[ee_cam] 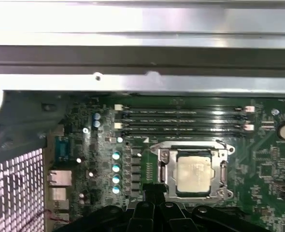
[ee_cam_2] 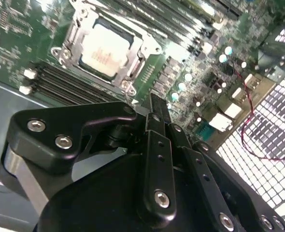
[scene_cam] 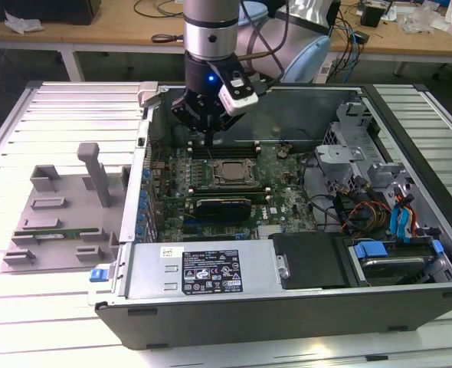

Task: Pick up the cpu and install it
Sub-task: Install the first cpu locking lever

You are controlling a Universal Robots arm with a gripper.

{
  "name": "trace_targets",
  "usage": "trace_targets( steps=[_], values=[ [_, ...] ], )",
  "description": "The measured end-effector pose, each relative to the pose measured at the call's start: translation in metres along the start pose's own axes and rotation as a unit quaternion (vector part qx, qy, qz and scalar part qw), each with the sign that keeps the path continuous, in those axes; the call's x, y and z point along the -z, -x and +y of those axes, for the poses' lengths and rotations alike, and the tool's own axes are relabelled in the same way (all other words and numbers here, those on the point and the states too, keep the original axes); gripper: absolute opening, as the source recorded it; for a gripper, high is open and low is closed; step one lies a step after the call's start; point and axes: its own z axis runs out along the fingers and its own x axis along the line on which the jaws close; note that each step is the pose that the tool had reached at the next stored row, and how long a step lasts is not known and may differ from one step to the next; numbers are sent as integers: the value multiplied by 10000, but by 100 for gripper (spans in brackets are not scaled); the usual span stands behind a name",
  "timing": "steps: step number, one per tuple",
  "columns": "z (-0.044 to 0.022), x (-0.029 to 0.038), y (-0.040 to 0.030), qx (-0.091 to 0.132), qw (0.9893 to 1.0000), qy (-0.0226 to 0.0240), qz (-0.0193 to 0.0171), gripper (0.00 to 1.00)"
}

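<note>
The cpu (scene_cam: 230, 172) is a silvery square chip lying flat inside the metal socket frame (ee_cam: 162, 155) on the green motherboard, within the open computer case (scene_cam: 211, 322). It appears in both wrist views (ee_cam_2: 106, 50) (ee_cam: 194, 175). My gripper (scene_cam: 209, 138) hangs above the board just behind the socket, over the empty memory slots (ee_cam: 181, 121). Its black fingers (ee_cam_2: 154, 108) are pressed together, shut, with nothing visible between them. The fingertips stand clear of the cpu, off one side of the socket.
On the exterior view's left, a grey fixture plate (scene_cam: 57, 215) carries a green memory stick (scene_cam: 50, 230) and upright posts. Inside the case are a power supply box (scene_cam: 211, 268), a black card (scene_cam: 222, 207), a drive cage (scene_cam: 387, 192) and loose cables (scene_cam: 356, 211).
</note>
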Motion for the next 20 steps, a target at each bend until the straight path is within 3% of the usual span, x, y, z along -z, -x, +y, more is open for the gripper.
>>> trace_targets(
  steps=[1, 4, 7, 11, 14, 20],
  values=[
    [32, -19, -53, 4, 10000, 2, -1, 11],
    [69, -44, -119, 23, 10000, 3, -1, 11],
    [125, -69, -148, 57, 10000, 13, -2, 11],
    [184, -101, -180, 122, 9999, 70, -6, 11],
    [247, -115, -182, 172, 9998, 93, -7, 11],
    [248, -115, -85, 181, 9998, 93, -7, 11]
  ],
)
